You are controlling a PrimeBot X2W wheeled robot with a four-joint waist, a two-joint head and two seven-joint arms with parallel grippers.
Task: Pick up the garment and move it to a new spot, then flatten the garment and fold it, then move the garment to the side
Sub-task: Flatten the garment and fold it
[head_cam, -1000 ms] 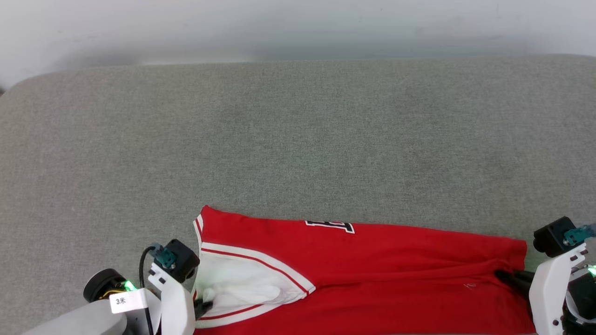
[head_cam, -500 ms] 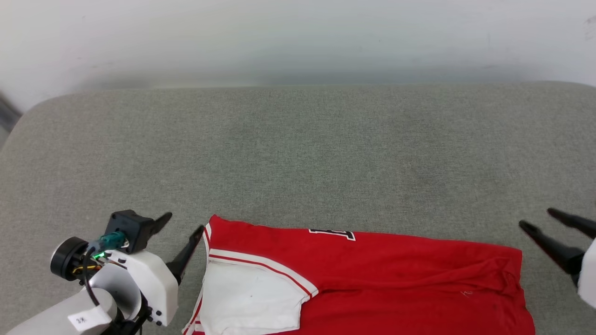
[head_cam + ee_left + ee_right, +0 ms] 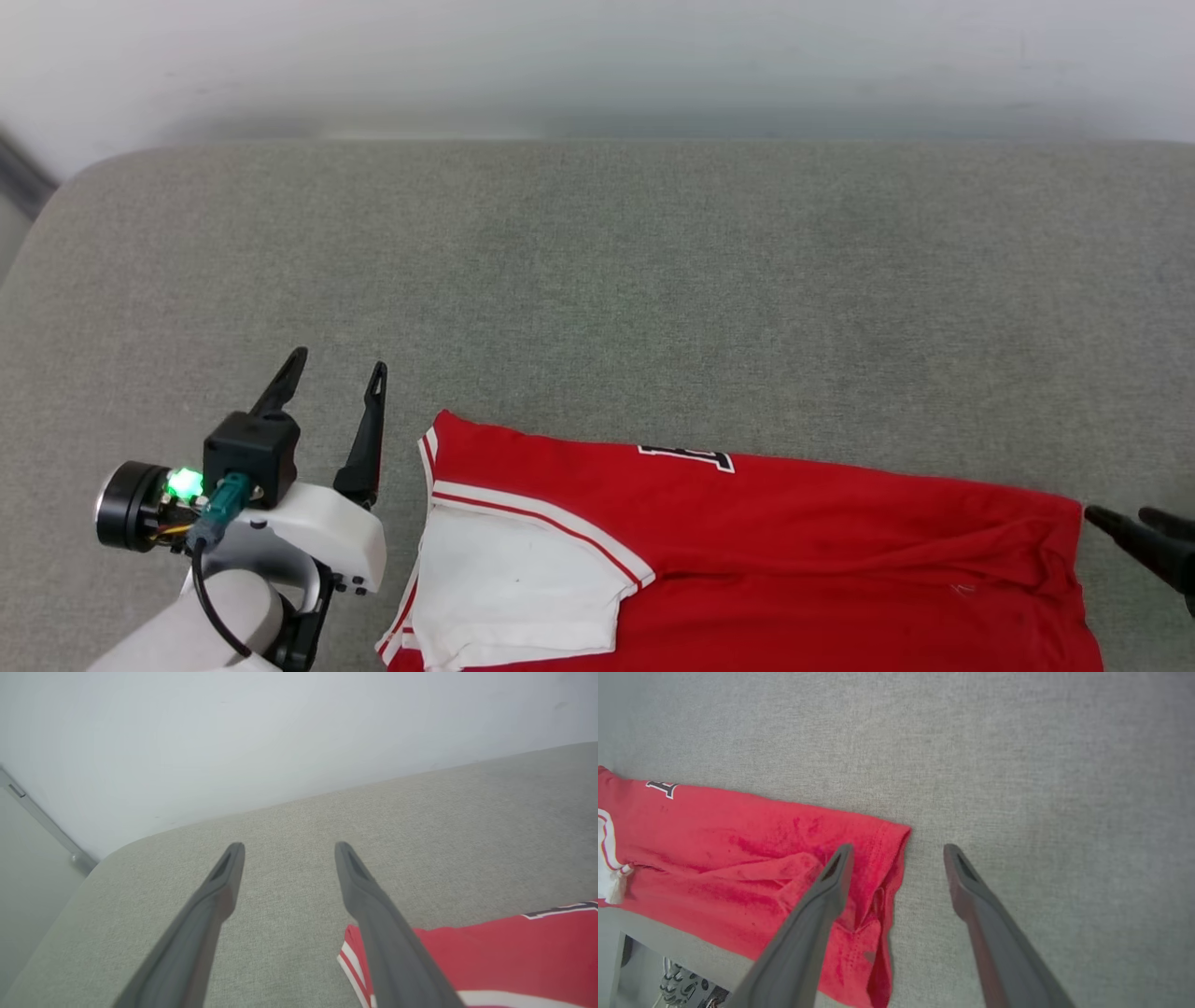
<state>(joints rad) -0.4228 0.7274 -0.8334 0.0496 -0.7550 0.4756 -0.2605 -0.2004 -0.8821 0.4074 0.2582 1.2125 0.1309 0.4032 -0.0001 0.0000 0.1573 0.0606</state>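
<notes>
1. The garment (image 3: 794, 551) is bright red, plain across the body beside the right hand.
2. Its sleeve (image 3: 509, 588), just right of the left hand, is white and edged with a red-and-white striped trim (image 3: 428, 448).
3. The lettering (image 3: 686, 456) is black with a white outline.
4. The left hand and the right hand (image 3: 897, 847) have plain dark grey fingers (image 3: 357, 882).
5. Behind the left hand, the housing (image 3: 317, 532) is white, with a black block (image 3: 250, 446), a teal plug (image 3: 219, 495) and a glowing green light (image 3: 184, 483).
6. The cushion (image 3: 653, 280) under both hands is muted grey-green with a fine woven fleck.
7. The wall (image 3: 597, 56) beyond the fingertips is pale grey-white and unpatterned.
</notes>
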